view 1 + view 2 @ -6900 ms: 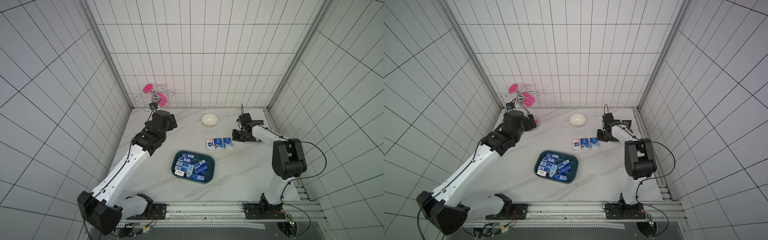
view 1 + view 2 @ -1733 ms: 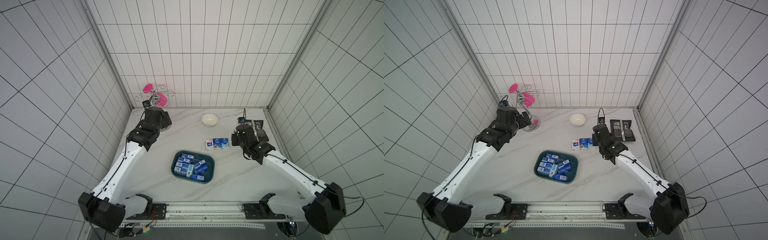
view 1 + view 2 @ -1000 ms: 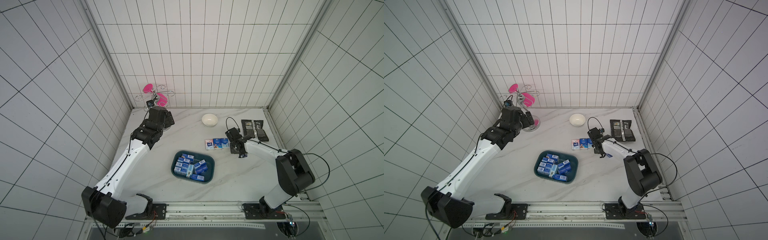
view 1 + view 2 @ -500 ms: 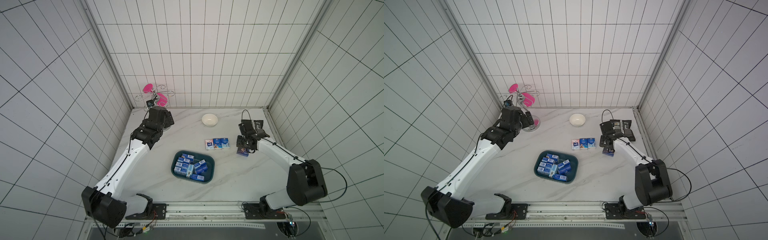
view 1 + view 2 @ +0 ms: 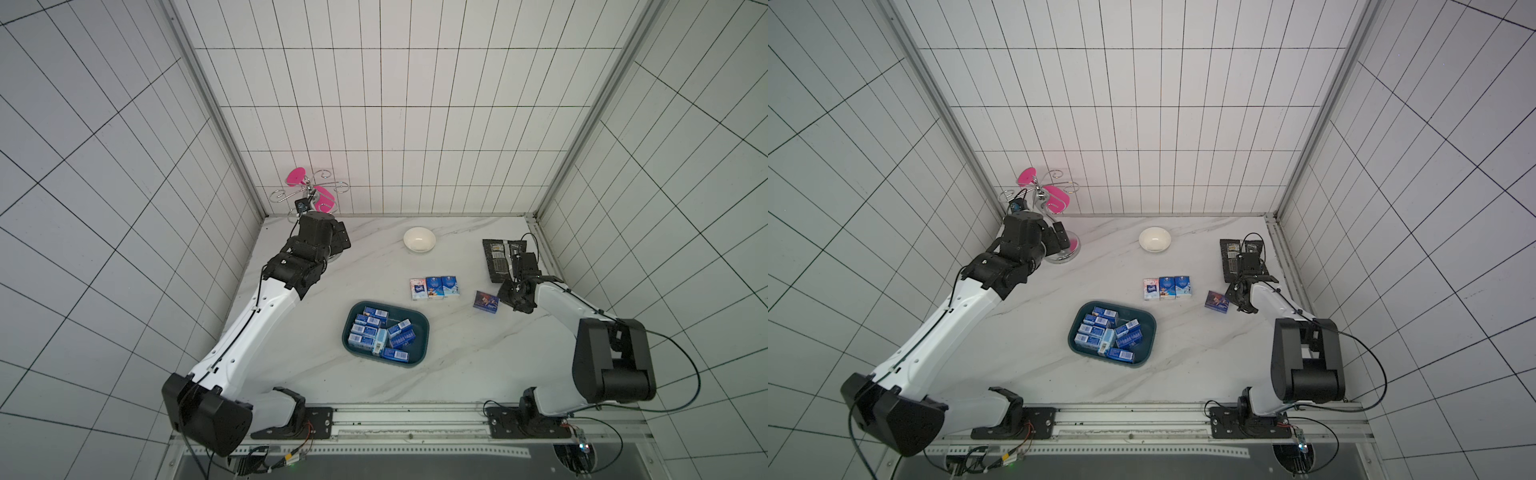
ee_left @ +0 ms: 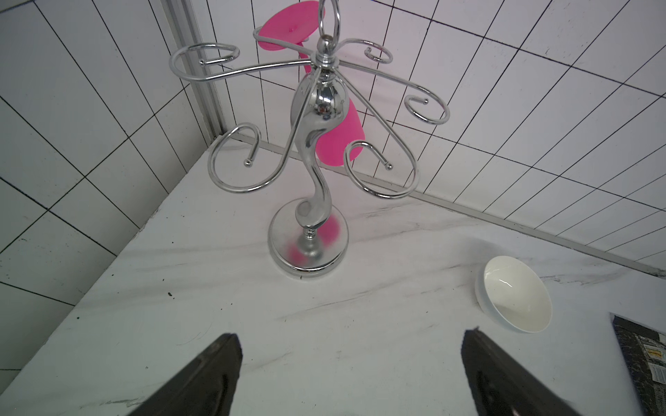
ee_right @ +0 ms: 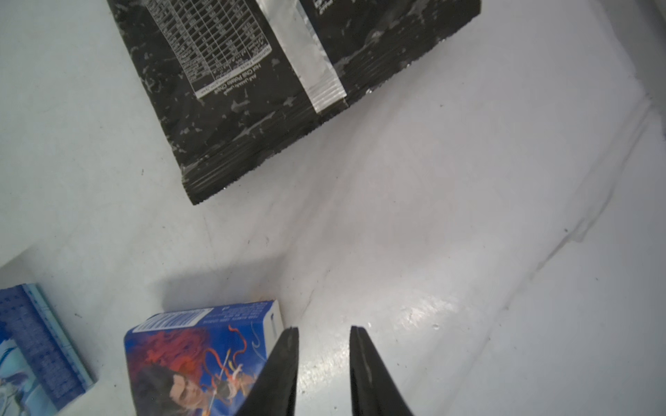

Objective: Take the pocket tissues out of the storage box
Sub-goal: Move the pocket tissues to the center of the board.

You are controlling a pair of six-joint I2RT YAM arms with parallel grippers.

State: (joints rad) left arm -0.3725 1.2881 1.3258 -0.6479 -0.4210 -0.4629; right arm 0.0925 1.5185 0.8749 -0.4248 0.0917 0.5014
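The storage box [image 5: 424, 332] sits nearest the robot's base, mid-surface, and most of the pocket tissues [image 5: 374, 332] lie inside it in a loose jumble, blue packs with white barcode labels and one pale blue pack among them.

Beyond the box, toward the right arm, a loose pack [image 7: 194, 356] lies flat on the surface, dark blue with a red-haired figure printed on it. The right fingers [image 7: 284, 360] hover low just beside its edge, parted by only a narrow gap with bare surface showing between them. They grasp nothing. Whether the nearer one touches the pack I cannot tell.

A little farther back, a row of three packs [image 5: 434, 287] lies side by side outside the box, the pinkish-white one at the end toward the left arm.

Farther still, a black foil packet [image 5: 498, 259] lies flat by the right wall, and a white bowl [image 5: 419, 240] stands near the back.

At the far left corner, the left fingers [image 6: 216, 378] are spread wide and empty above the surface, pointing at a chrome stand [image 6: 313, 151] carrying pink cups [image 6: 338, 140].
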